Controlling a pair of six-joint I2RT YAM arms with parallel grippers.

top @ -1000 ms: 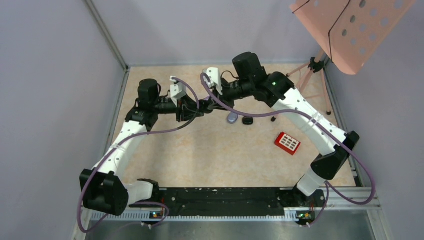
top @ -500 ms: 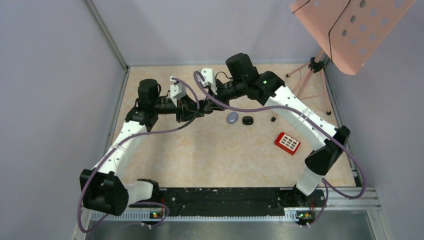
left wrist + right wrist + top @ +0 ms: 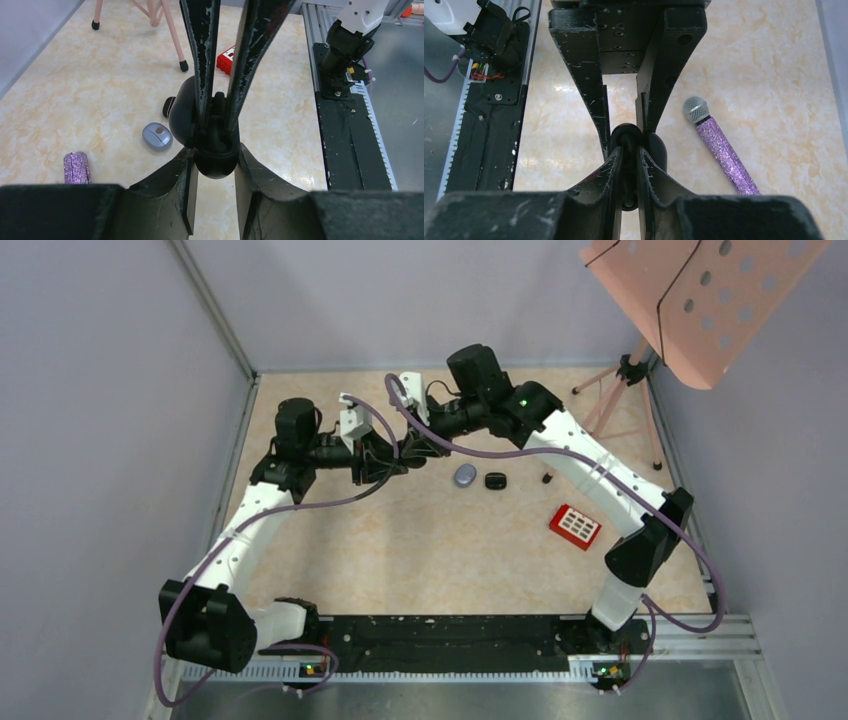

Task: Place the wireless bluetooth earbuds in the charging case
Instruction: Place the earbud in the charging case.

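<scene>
Earbud (image 3: 218,101), small and glossy black, is pinched between the two fingers of my right gripper (image 3: 628,150). The fingers are drawn close, with only that piece between them. It hangs at the open mouth of the black charging case (image 3: 216,162). I cannot tell whether it sits in its socket, because the fingers hide it.

My left gripper (image 3: 216,150) is clamped on the round body of that case from both sides. The case's lid (image 3: 181,112) stands open, toward the left in the left wrist view. The two grippers meet nose to nose above the far middle of the marbled beige table (image 3: 420,550). Each one blocks the other camera's sight of the inside of the case.

A grey-blue oval case (image 3: 157,136) lies flat on the table near the grippers, with a small round brown spot on top. Just beside it lies a black oval piece (image 3: 169,105), partly hidden behind the open lid and too small to tell more. A purple glitter microphone (image 3: 719,145) with a silver mesh head lies flat on the table, near the grippers but apart from the held case. A red block (image 3: 575,526) with white squares lies well apart, toward my right arm. A pink music stand (image 3: 700,300) rises at the far right corner, and its thin pink legs (image 3: 172,32) with black tips rest on the table.
</scene>
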